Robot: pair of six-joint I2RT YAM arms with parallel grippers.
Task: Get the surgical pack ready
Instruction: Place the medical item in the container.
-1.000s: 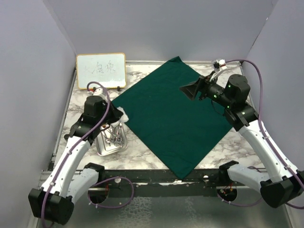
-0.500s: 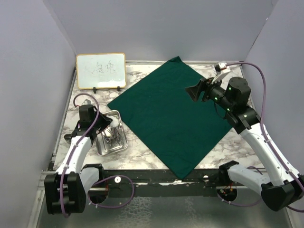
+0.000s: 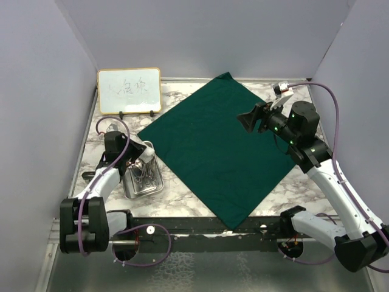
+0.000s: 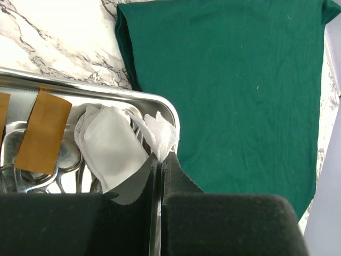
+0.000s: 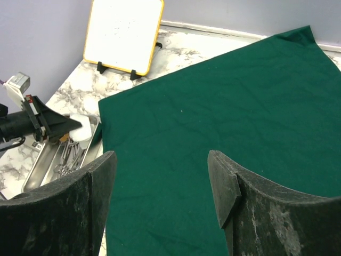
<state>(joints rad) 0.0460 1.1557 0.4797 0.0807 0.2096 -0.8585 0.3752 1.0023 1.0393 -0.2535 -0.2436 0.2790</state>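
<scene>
The dark green drape [image 3: 213, 146] lies spread flat as a diamond on the marble table. The small steel tray [image 3: 152, 190] stands at its left corner with silver instruments [image 3: 143, 176] inside. My left gripper [image 3: 144, 157] is over the tray's far end, shut on a white gauze square [image 3: 149, 152]. In the left wrist view the gripper [image 4: 161, 156] pinches the gauze [image 4: 112, 146] at its edge, above the tray rim [image 4: 106, 93], with the instruments [image 4: 32, 176] below. My right gripper [image 3: 249, 118] hangs open and empty above the drape's right part; the right wrist view shows it [image 5: 160, 160] over the drape [image 5: 224, 96].
A wood-framed whiteboard [image 3: 129, 90] stands at the back left; it also shows in the right wrist view [image 5: 123, 34]. Grey walls close in the table on three sides. The drape's near corner [image 3: 234, 222] reaches the front edge.
My left arm has folded back toward the near left and lowered, its gripper staying over the tray with the gauze. My right gripper has drifted slightly right and toward the front.
</scene>
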